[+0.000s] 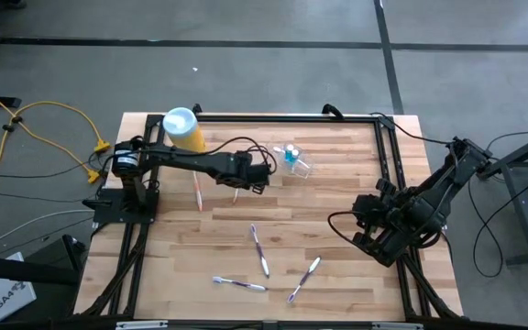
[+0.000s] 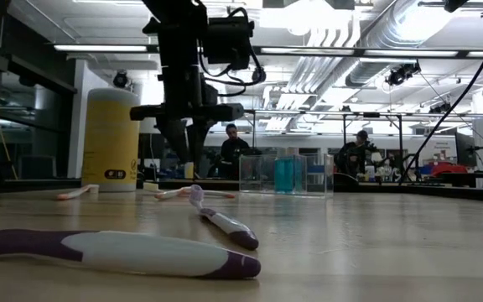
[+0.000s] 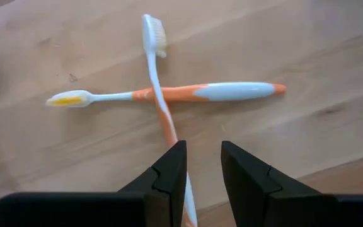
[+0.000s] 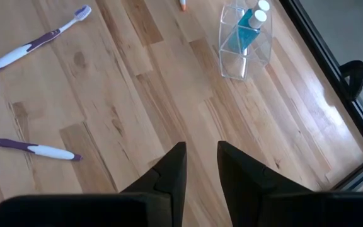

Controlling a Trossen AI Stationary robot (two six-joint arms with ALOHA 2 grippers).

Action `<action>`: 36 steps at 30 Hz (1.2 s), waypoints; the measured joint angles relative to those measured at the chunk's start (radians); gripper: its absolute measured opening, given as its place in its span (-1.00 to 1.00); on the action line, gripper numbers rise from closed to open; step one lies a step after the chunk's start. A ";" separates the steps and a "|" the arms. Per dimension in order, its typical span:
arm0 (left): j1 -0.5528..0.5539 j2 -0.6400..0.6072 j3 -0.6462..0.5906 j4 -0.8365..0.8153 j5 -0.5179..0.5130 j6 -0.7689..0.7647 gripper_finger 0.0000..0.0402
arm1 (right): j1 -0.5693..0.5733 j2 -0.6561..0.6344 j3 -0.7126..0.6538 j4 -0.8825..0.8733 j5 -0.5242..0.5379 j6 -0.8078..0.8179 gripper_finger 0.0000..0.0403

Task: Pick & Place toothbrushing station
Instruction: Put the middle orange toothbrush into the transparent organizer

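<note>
The toothbrushing station (image 1: 294, 161) is a clear plastic holder with blue items inside, standing on the table's far middle, also seen in the low view (image 2: 285, 174) and the right wrist view (image 4: 243, 39). My left gripper (image 1: 246, 183) hangs left of it, part open and empty above an orange-and-white toothbrush (image 3: 159, 94). A second orange toothbrush (image 3: 219, 92) lies flat on the table below. My right gripper (image 4: 201, 157) waits raised over the table's right side (image 1: 367, 223), its fingers slightly apart with nothing between them. My left gripper holds nothing between its two parted fingers, which slant steeply down toward the brush. The brush lies on the table below the fingertips, bristle head (image 3: 154, 33) farthest away. In the low view the brush lies flat on the table.
A yellow canister (image 1: 183, 130) with a pale blue lid stands at the far left. Three purple toothbrushes (image 1: 259, 249) (image 1: 239, 284) (image 1: 305, 278) lie on the near middle. A black rail (image 1: 388, 156) frames the table. People stand in the room beyond (image 2: 233, 147).
</note>
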State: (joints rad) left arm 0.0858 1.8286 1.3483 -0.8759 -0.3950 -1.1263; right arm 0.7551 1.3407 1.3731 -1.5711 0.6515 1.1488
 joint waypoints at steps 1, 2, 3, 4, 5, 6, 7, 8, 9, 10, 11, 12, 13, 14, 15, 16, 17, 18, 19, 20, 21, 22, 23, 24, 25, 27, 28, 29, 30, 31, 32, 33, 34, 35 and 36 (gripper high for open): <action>0.003 0.000 0.000 -0.006 0.000 0.000 -0.54 | 0.000 0.000 0.000 0.000 0.000 0.000 -0.60; 0.006 0.000 0.000 -0.009 0.000 -0.001 -0.54 | 0.000 0.000 0.000 0.000 -0.001 0.000 -0.60; 0.009 0.000 0.000 -0.007 0.000 -0.001 -0.54 | 0.000 0.000 0.000 0.000 -0.001 0.000 -0.60; 0.012 0.000 0.000 -0.009 0.000 -0.001 -0.54 | 0.000 0.000 0.000 0.000 -0.001 0.000 -0.60; 0.016 0.000 0.000 -0.012 0.000 -0.002 -0.54 | 0.000 0.000 0.000 0.000 0.000 0.001 -0.60; 0.018 0.000 0.000 -0.013 0.000 -0.002 -0.54 | 0.000 0.000 0.000 0.000 -0.001 0.001 -0.60; 0.020 0.000 0.000 -0.013 0.000 -0.003 -0.54 | 0.000 0.000 0.000 0.000 0.000 0.001 -0.60; 0.023 0.000 0.000 -0.014 0.001 -0.003 -0.54 | 0.000 0.000 0.000 0.000 -0.001 0.001 -0.60; 0.024 0.000 0.000 -0.016 0.001 -0.003 -0.54 | 0.000 0.000 0.000 0.000 -0.001 0.001 -0.60; 0.024 0.001 0.000 -0.016 0.003 -0.003 -0.54 | 0.000 0.000 0.000 0.000 0.000 0.001 -0.60; 0.024 0.007 0.000 -0.014 0.004 -0.003 -0.54 | 0.000 0.000 0.000 0.000 0.000 0.001 -0.60; 0.022 0.014 0.000 -0.013 0.004 -0.003 -0.54 | 0.000 0.000 0.000 0.000 0.000 0.001 -0.60; 0.021 0.019 -0.001 -0.017 0.007 -0.005 -0.54 | 0.000 0.000 0.000 0.000 0.000 0.001 -0.60; 0.021 0.025 -0.003 -0.023 0.008 -0.005 -0.54 | 0.000 0.000 0.000 0.000 0.000 0.000 -0.60; 0.020 0.034 -0.002 -0.018 0.007 -0.005 -0.54 | 0.000 0.000 0.000 0.000 0.000 0.000 -0.60; 0.021 0.041 -0.002 -0.007 0.013 -0.006 -0.54 | 0.000 0.000 0.000 0.000 0.001 0.000 -0.60; 0.021 0.052 -0.002 -0.006 0.023 -0.007 -0.54 | 0.000 0.000 0.000 0.000 0.000 0.000 -0.60; 0.021 0.062 -0.002 -0.009 0.028 -0.007 -0.54 | 0.000 0.000 0.000 0.000 0.000 0.000 -0.60; 0.021 0.070 -0.002 -0.006 0.031 -0.006 -0.54 | 0.000 0.000 0.000 0.000 0.001 0.000 -0.60; 0.021 0.079 -0.002 -0.003 0.033 -0.005 -0.54 | 0.000 0.000 0.000 0.000 0.000 0.000 -0.60; 0.022 0.082 -0.002 -0.002 0.033 -0.006 -0.54 | 0.000 0.000 0.000 0.000 0.000 0.000 -0.60; 0.023 0.084 -0.002 -0.002 0.034 -0.006 -0.54 | 0.000 0.000 0.000 0.000 0.001 0.000 -0.60; 0.024 0.084 -0.002 -0.001 0.034 -0.007 -0.54 | 0.000 0.000 0.000 0.000 0.000 0.000 -0.60; 0.025 0.084 -0.002 0.005 0.030 -0.007 -0.54 | 0.000 0.000 0.000 0.000 0.000 0.000 -0.60; 0.026 0.084 -0.002 0.006 0.028 -0.007 -0.54 | 0.000 0.000 0.000 0.000 0.001 0.000 -0.60; 0.032 0.085 -0.002 0.005 0.027 -0.007 -0.54 | 0.000 0.000 0.000 0.000 0.000 0.000 -0.60; 0.035 0.085 -0.002 0.006 0.027 -0.006 -0.54 | 0.000 0.000 0.000 0.000 0.000 0.000 -0.60; 0.038 0.085 -0.002 0.006 0.027 0.000 -0.54 | 0.000 0.000 0.000 0.000 0.000 0.000 -0.60; 0.041 0.089 -0.002 0.009 0.027 0.001 -0.54 | 0.000 0.000 0.000 0.000 0.000 0.000 -0.60; 0.044 0.094 -0.002 0.013 0.026 0.001 -0.54 | 0.000 0.000 0.000 0.000 0.000 0.000 -0.60; 0.046 0.098 -0.002 0.014 0.026 0.004 -0.54 | 0.000 0.000 0.000 0.000 0.000 0.000 -0.60; 0.050 0.099 -0.003 0.011 0.026 0.004 -0.54 | 0.000 0.000 0.000 0.000 0.000 0.000 -0.60; 0.053 0.101 -0.003 0.011 0.027 0.004 -0.54 | 0.000 0.000 0.000 0.000 0.000 0.000 -0.60; 0.056 0.104 -0.001 0.017 0.026 0.004 -0.54 | 0.001 0.000 0.000 0.000 0.000 0.000 -0.60; 0.057 0.110 0.000 0.021 0.027 0.005 -0.54 | 0.001 0.000 0.000 0.000 0.000 0.000 -0.60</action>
State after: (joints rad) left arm 0.1425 1.9382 1.3479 -0.8547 -0.3683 -1.1214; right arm 0.7559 1.3407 1.3727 -1.5711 0.6518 1.1492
